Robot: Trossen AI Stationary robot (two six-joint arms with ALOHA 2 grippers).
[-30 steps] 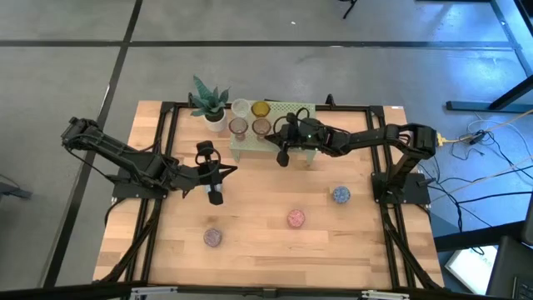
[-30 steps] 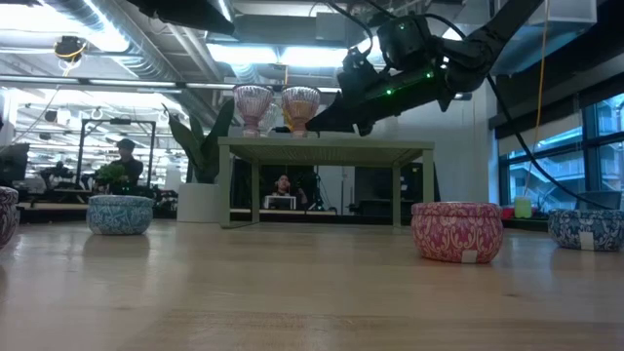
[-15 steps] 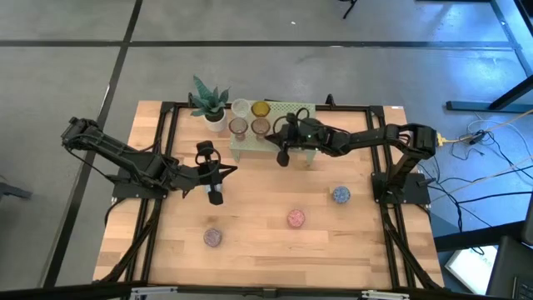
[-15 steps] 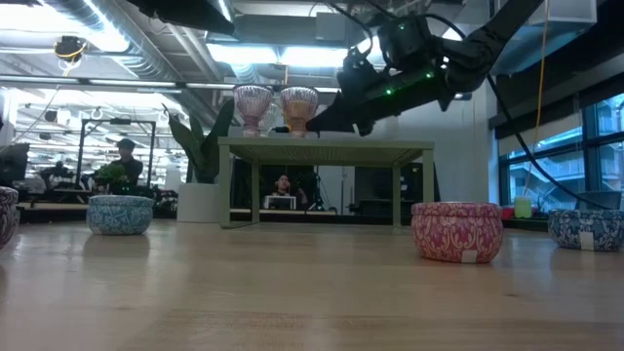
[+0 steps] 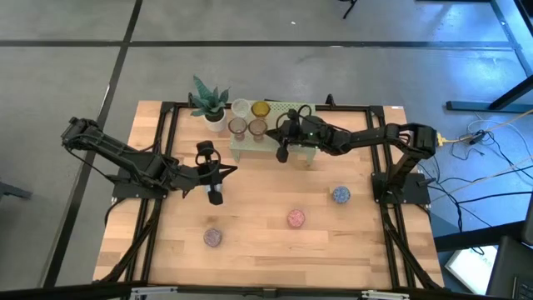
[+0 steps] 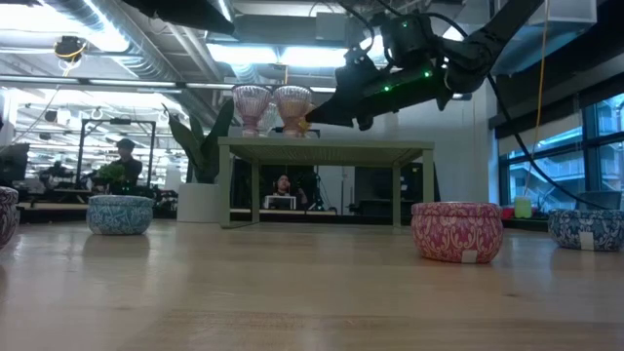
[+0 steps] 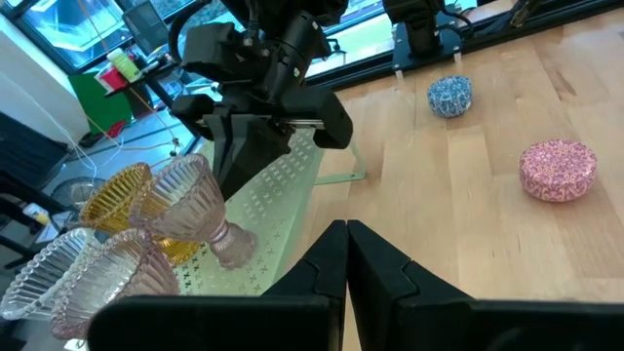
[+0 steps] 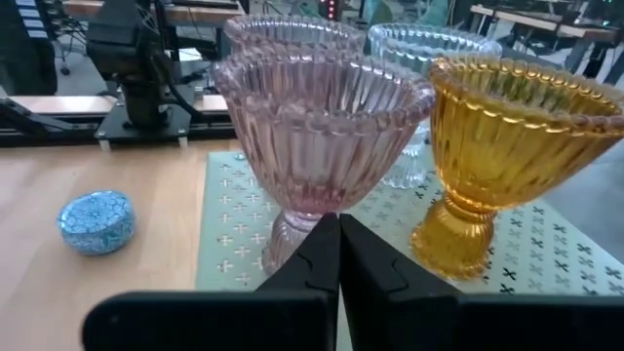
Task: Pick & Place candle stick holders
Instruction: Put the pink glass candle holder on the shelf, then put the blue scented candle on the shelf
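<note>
Right gripper (image 5: 281,155) is over the green stand (image 5: 301,109) at the back of the surface (image 5: 266,225), jaws pinched fully together, holding nothing. Its tip sits just beside a pink cup (image 8: 317,132); can't tell if it touches the stem. Low view shows the same arm above the stand top, tip close to the nearer of two pink cups (image 6: 292,105).

Left gripper (image 5: 215,197) hangs over the left-middle of the surface, well apart from the stand, jaws also closed and empty (its wrist view looks across at the right arm and the cups).

Cups: four on the left end of the stand, all upright:
- amber cup (image 5: 261,109), back row
- clear cup (image 5: 241,107), beside it, nearest the plant
- two pink ones in front, (image 5: 238,127) and (image 5: 257,127)

In the right wrist view the amber cup (image 8: 511,146) stands just beside the near pink cup, the clear cup (image 8: 439,58) behind.

Other items:
- plant (image 5: 208,102) at the stand's left end
- blue tin (image 5: 341,195) right of centre
- pink tin (image 5: 296,218) mid-front
- mauve tin (image 5: 213,237) front left

Person (image 6: 125,156) visible in the room behind.
</note>
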